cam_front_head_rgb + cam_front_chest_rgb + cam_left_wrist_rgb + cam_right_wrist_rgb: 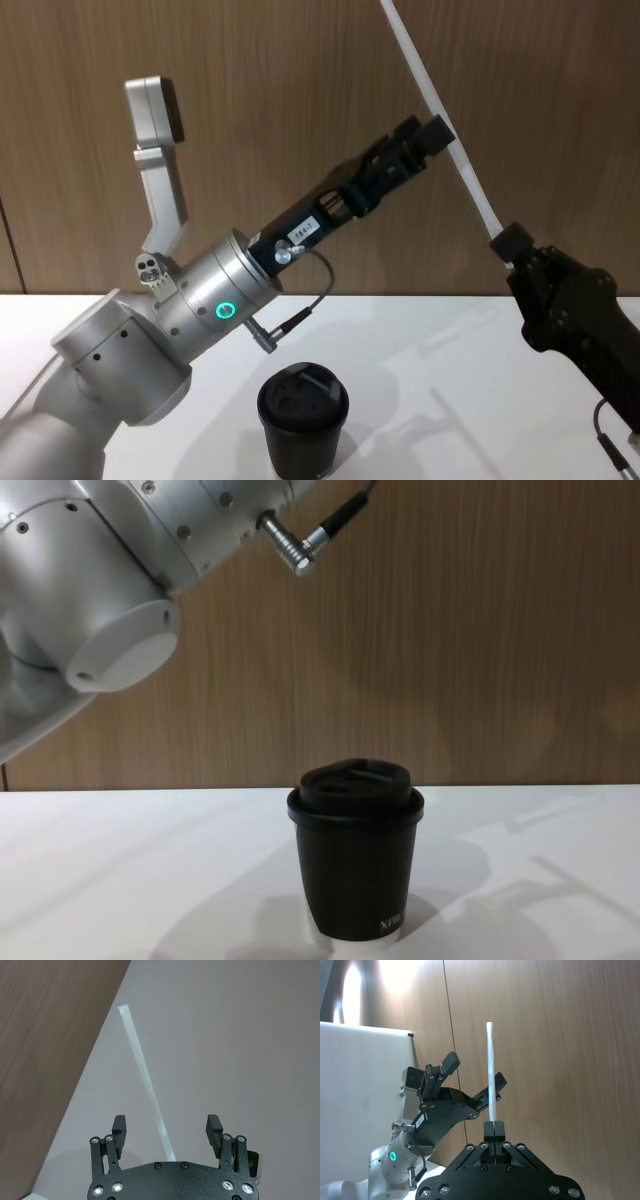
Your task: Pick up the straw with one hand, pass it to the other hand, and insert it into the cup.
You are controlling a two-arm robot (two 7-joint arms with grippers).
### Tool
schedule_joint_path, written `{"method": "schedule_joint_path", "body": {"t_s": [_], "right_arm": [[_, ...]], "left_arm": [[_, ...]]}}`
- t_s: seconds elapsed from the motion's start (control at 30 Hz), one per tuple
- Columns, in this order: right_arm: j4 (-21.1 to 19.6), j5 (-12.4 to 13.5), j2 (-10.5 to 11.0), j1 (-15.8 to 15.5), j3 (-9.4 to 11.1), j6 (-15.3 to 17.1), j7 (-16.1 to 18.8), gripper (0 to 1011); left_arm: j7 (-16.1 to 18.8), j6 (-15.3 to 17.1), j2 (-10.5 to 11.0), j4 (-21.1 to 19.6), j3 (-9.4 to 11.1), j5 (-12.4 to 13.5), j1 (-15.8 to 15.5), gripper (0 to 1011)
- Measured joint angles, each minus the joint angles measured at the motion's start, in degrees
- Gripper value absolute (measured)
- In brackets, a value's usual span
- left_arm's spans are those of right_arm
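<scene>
Though the white table (110, 880) bears the black paper coffee cup with its domed plastic lid (357, 865) upright and untouched, the work is up in the air above it. This looks like the handover step.

The silver-white left arm with the green ring light (205, 290) slants up and across. Its flat black left gripper (166, 1125) has its jaws spread wide to either side of the straw's middle stretch, and they are not closed on it. The boxy black right gripper (494, 1127) has its jaws pressed together, pinching the lower end of the thin white plastic straw (472, 185), which leans up toward the robot's left.

Next, I judge, the left jaws must close squarely on the straw before the right lets go. The straw lies about midway between the two fingers. After that comes the aiming at the lid's opening.
</scene>
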Motion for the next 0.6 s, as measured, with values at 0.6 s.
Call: {"method": "schedule_joint_path", "body": {"t_s": [0.6], "right_arm": [[0.00,0.00,0.00,0.00,0.00,0.00,0.00,6]], "left_arm": [[-1.24,0.34,-0.83,3.37,1.51,-0.95,-2.33,1003]]}}
